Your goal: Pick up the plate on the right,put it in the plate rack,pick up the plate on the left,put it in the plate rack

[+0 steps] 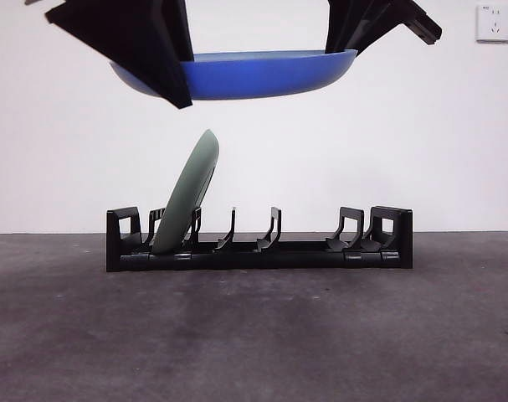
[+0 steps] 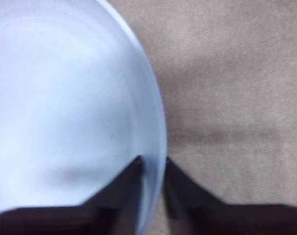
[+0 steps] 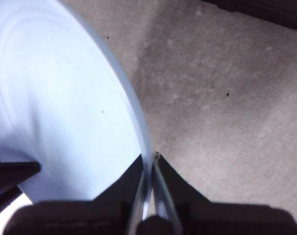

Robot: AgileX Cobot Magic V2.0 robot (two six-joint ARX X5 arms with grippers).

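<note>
In front of the rack, end effectors: the right end effector (image 3: 150, 161) pinches the rim of one blue plate (image 1: 254, 74) and the left end effector is still closing on the rim from the opposite side; each wrist view shows a jaw on either face of the rim.
Which arm is which up front: two big dark shapes come in from the top corners of the front view, one at each end of the plate; that view alone does not tell them apart.
Blue plate: held level and high, well clear of everything below; deep blue underside with a shallow curved wall up front, pale washed-out blue with faint concentric rings in the wrist views.
Green plate: a grey-green plate (image 1: 187, 197) stands on edge in a slot near one end of the rack, leaning toward the middle.
Plate rack: the long low black plate rack (image 1: 262, 251) sits on the counter behind the blue plate, with blocky square ends and curved dividers.
Open room: only a small gap shows between the blue plate and the green plate's top edge; the other slots are free.
Counter: the dark grey mottled counter (image 1: 254, 335) is matte.
Room: a plain white wall (image 1: 69, 167) carries a white socket (image 1: 494, 23) at the upper corner.
</note>
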